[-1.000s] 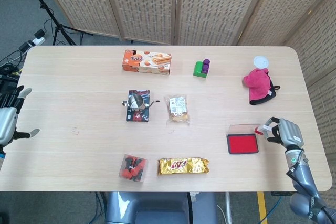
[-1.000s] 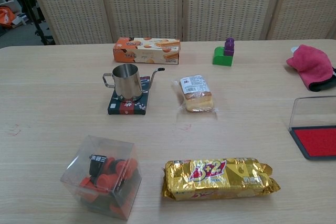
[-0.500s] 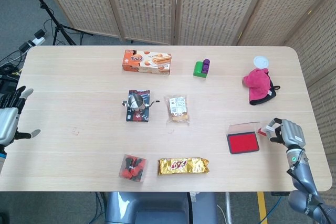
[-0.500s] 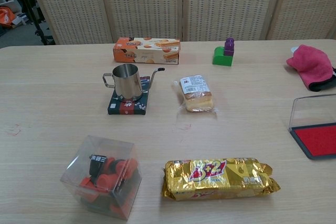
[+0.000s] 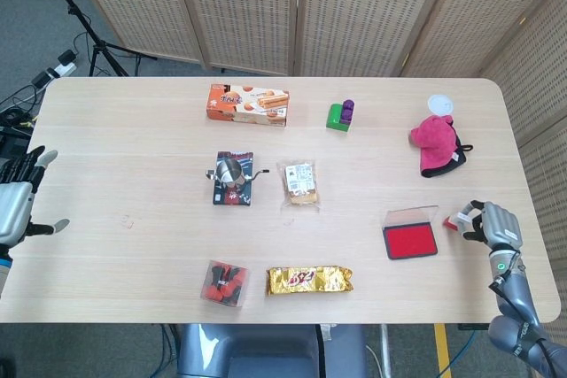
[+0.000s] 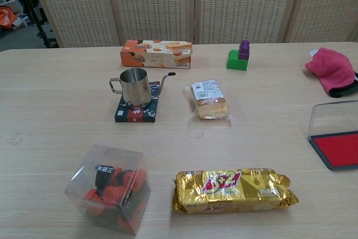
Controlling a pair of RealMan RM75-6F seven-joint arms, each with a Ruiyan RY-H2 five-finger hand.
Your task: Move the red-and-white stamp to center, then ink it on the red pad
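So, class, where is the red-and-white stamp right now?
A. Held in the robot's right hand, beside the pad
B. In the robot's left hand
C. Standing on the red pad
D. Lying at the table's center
A: in the head view the right hand pinches the red-and-white stamp just right of the red pad, not on it.

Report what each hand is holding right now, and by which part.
The right hand pinches the red-and-white stamp at its fingertips; which part of the stamp it grips is too small to tell. The left hand holds nothing, fingers spread.
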